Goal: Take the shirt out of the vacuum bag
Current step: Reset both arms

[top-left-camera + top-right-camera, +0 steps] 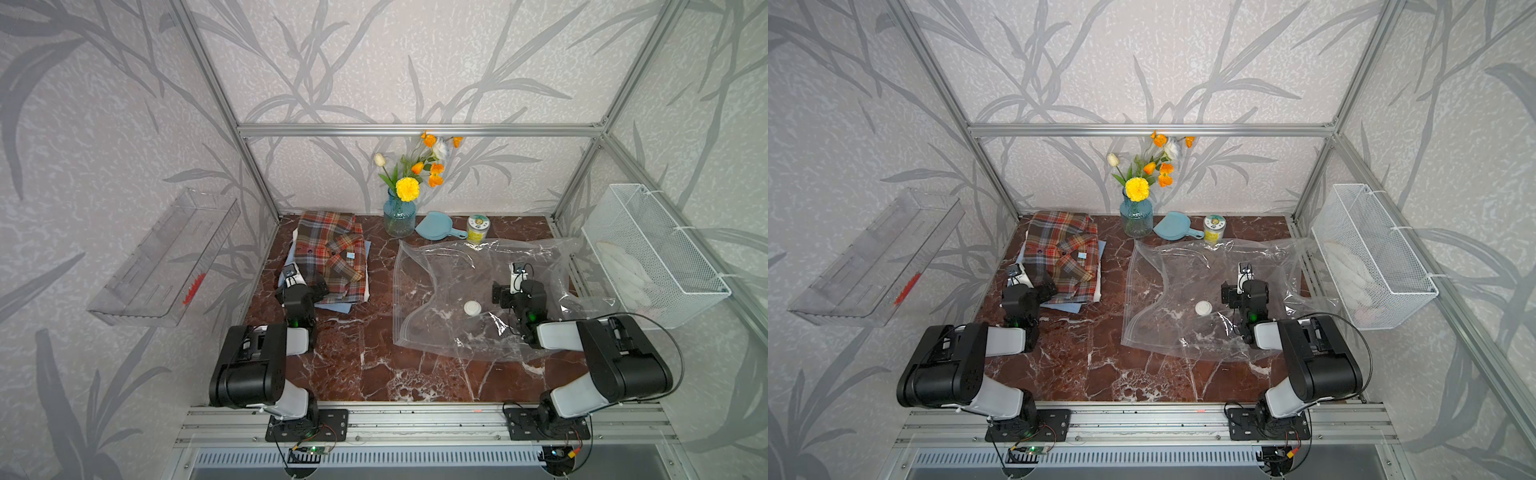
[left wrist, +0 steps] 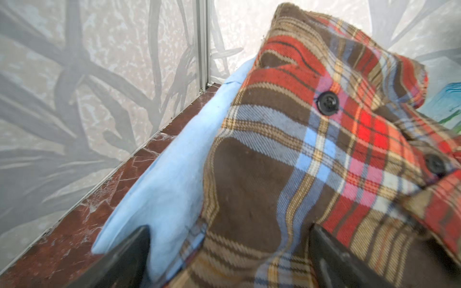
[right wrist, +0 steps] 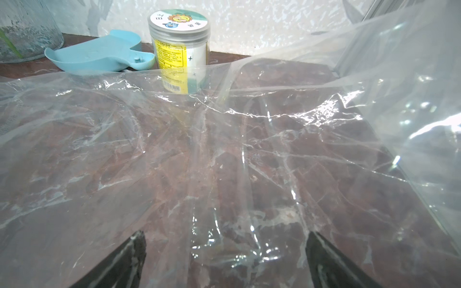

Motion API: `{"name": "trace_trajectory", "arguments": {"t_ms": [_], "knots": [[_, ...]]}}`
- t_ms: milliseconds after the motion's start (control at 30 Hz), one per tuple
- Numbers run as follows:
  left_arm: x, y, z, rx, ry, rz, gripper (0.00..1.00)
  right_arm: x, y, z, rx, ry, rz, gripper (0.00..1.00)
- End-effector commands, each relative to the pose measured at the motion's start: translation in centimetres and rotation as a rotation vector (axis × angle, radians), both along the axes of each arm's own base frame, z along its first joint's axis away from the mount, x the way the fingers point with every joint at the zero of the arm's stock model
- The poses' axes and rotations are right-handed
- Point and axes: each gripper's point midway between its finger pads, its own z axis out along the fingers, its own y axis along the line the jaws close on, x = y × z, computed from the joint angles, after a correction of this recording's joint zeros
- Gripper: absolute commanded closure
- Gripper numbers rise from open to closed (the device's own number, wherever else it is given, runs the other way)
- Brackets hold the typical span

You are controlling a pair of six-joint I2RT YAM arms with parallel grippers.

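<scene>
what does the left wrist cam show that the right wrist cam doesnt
Only the left wrist view shows the plaid shirt with its black buttons, lying on a light blue cloth, outside the bag. Only the right wrist view shows the clear vacuum bag spread flat with nothing in it, plus the yellow-labelled jar and blue scoop behind it. Both show the marble tabletop and a pair of open dark fingertips.

Blue glass vase (image 1: 398,220) with flowers, blue scoop (image 1: 436,226), labelled jar (image 1: 478,227) — along the back wall.
</scene>
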Motion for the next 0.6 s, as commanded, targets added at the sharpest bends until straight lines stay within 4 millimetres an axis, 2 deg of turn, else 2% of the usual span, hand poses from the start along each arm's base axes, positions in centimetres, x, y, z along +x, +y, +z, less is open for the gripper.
{"name": "trace_trajectory", "arguments": {"t_ms": [0,567], "knots": [[0.07,-1.23,-1.08,0.002,0.064,-0.069,0.0,0.77,0.06,1.73,0.004,-0.057,0.006,0.01],[0.22,-1.32,-1.26,0.0,0.081,-0.072,0.0,0.81,0.17,1.71,0.001,-0.054,0.011,0.01]]}}
